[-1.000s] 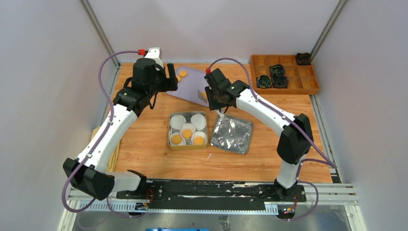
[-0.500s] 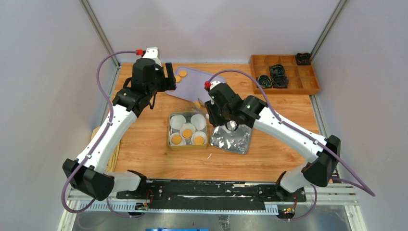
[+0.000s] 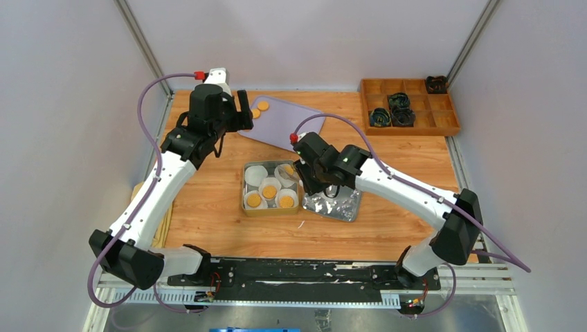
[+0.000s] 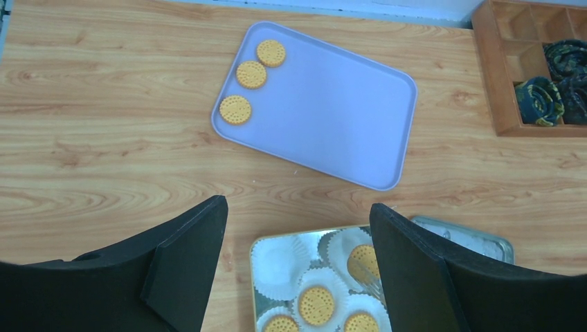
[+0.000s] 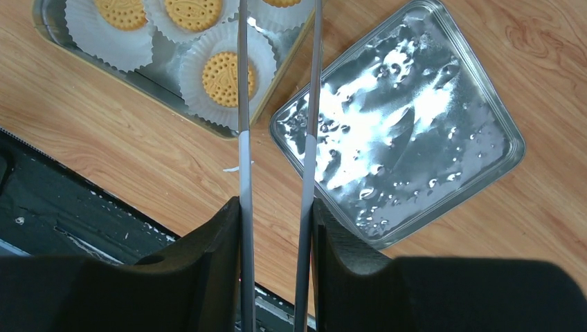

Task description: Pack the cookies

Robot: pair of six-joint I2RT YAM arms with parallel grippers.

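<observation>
Three cookies point(image 4: 251, 74) lie at the far left of a purple tray point(image 4: 332, 117). A gold tin point(image 3: 244, 194) holds white paper cups, several with a cookie point(image 5: 228, 75) inside. My right gripper point(image 5: 277, 207) is shut on metal tongs point(image 5: 242, 138), whose arms reach over the tin's back right corner. The tong tips rest at a cookie point(image 4: 361, 261) lying in the back right cup; whether they still pinch it is unclear. My left gripper point(image 4: 297, 207) hovers open and empty at the left edge of the tray.
The tin's silver lid point(image 3: 336, 197) lies just right of the tin, under my right arm. A wooden compartment box point(image 3: 408, 104) with dark items stands at the back right. The black base rail point(image 3: 297, 273) runs along the near edge.
My right arm has swung from the purple tray down to the tin, bringing the tongs and a cookie to the back right cup. The left arm has not moved.
</observation>
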